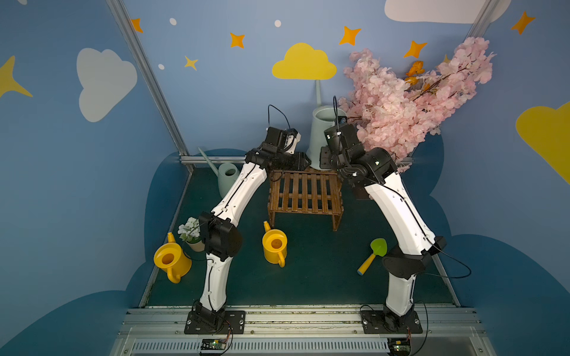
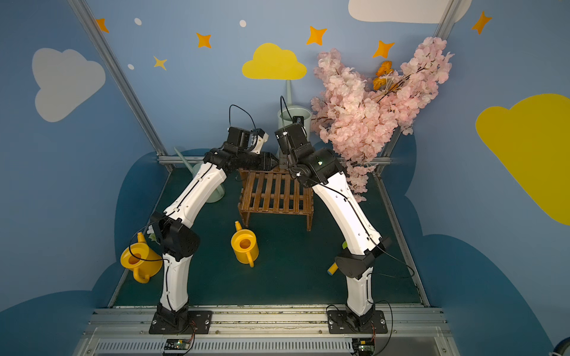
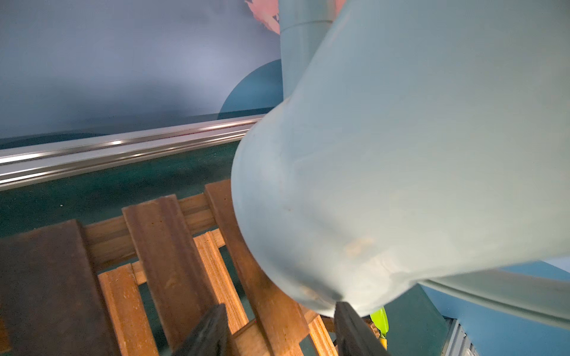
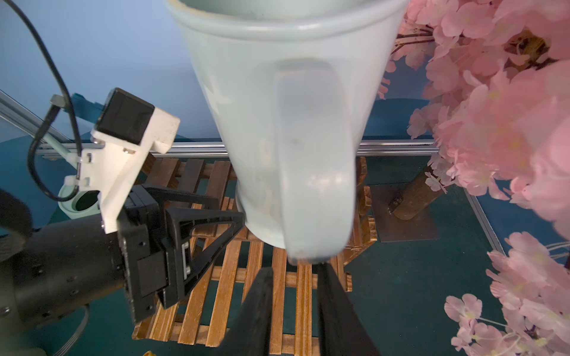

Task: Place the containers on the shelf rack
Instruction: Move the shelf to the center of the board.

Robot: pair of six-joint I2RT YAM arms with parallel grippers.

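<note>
Containers (image 1: 319, 138) (image 1: 226, 182) (image 1: 274, 246) (image 1: 169, 260): four; shelf rack (image 1: 305, 194): one

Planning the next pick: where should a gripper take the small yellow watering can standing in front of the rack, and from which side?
Probably its loop handle, coming in from the side away from the shelf rack, slightly above. The yellow watering can stands upright, short spout pointing at the rack and handle sticking out opposite, with nothing crowding it.

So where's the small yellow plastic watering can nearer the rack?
In both top views the yellow can stands on the floor between the arms, in front of the dark-brown wooden rack's left leg.
</note>
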